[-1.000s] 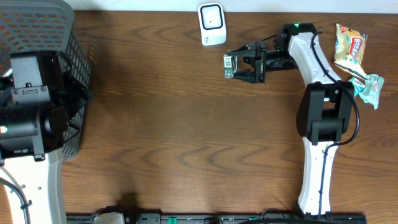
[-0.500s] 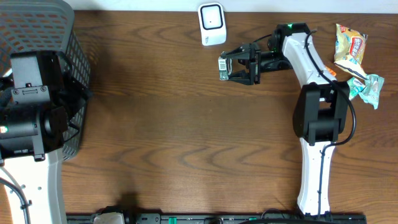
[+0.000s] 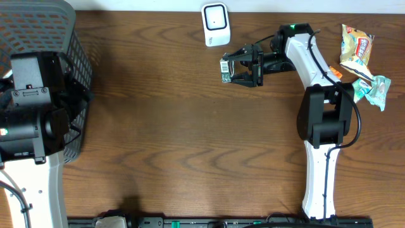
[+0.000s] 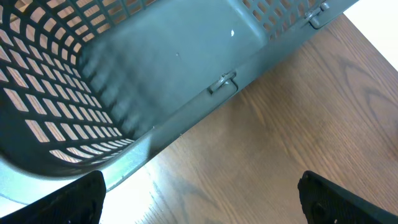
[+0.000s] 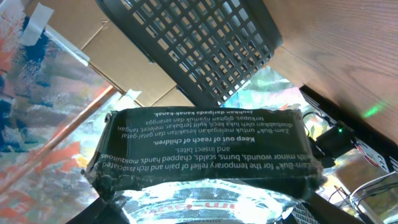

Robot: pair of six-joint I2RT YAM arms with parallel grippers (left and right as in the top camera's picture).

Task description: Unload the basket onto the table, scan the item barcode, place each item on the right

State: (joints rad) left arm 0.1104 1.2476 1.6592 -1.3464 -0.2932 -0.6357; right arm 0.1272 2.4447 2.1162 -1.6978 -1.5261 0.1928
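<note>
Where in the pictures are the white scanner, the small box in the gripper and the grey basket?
scanner [image 3: 216, 24], overhead view, middle of its white face.
box [image 5: 205, 148], right wrist view, its dark printed side.
basket [image 4: 186, 50], left wrist view, its bare inner wall.

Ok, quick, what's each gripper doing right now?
Left gripper: open, holding nothing.
Right gripper: shut on the packet.

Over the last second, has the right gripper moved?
Yes. The right gripper, holding the packet, shifted left across the table, ending closer to the white scanner.
</note>
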